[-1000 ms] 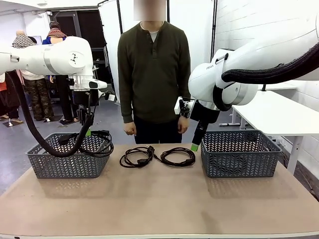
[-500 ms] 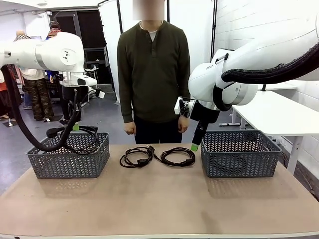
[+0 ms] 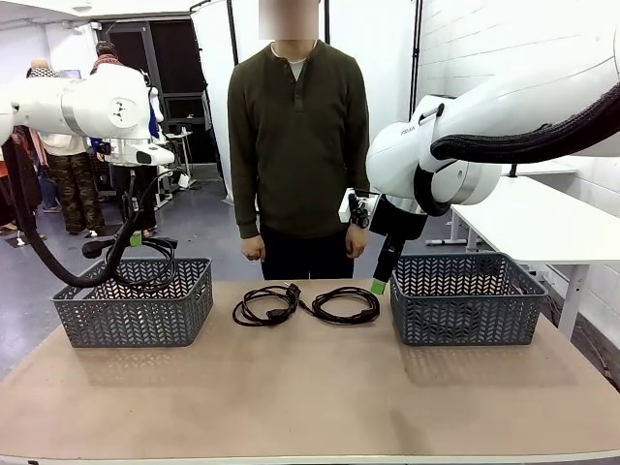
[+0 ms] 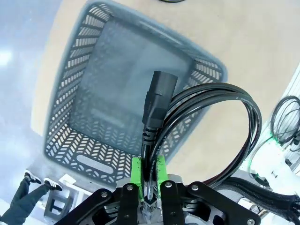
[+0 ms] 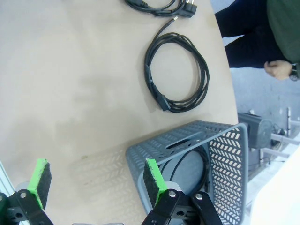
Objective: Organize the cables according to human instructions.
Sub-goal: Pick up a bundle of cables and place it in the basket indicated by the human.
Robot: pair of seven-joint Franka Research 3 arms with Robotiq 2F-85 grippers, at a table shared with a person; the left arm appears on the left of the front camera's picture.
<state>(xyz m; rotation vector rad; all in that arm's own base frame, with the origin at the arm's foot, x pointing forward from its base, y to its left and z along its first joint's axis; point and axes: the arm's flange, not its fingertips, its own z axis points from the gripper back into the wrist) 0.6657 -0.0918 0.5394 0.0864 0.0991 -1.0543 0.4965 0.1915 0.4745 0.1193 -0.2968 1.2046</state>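
Note:
My left gripper [image 3: 136, 239] is shut on a coiled black cable [image 3: 147, 267] that hangs over the left grey basket [image 3: 136, 315]. In the left wrist view the green pads [image 4: 136, 171] clamp the cable's strands, its plug [image 4: 159, 104] points at the bare basket floor [image 4: 108, 84], and the loop [image 4: 234, 122] swings out past the rim. Two more coiled cables [image 3: 263, 305] [image 3: 344, 304] lie at the table's middle, in front of the person. My right gripper [image 3: 380, 281] hangs open beside the right basket [image 3: 465, 305], with nothing between its pads [image 5: 154, 176].
The right basket [image 5: 187, 150] holds a coiled cable [image 5: 190, 169]. One table cable [image 5: 178, 70] lies near that basket, another [image 5: 159, 5] farther off. The person [image 3: 298, 145] stands at the far edge, hands down. A white table [image 3: 542, 223] stands right of mine.
My left gripper has carried the cable leftward and slightly up, from over the basket's right end to over its middle. The right arm and table cables have not moved.

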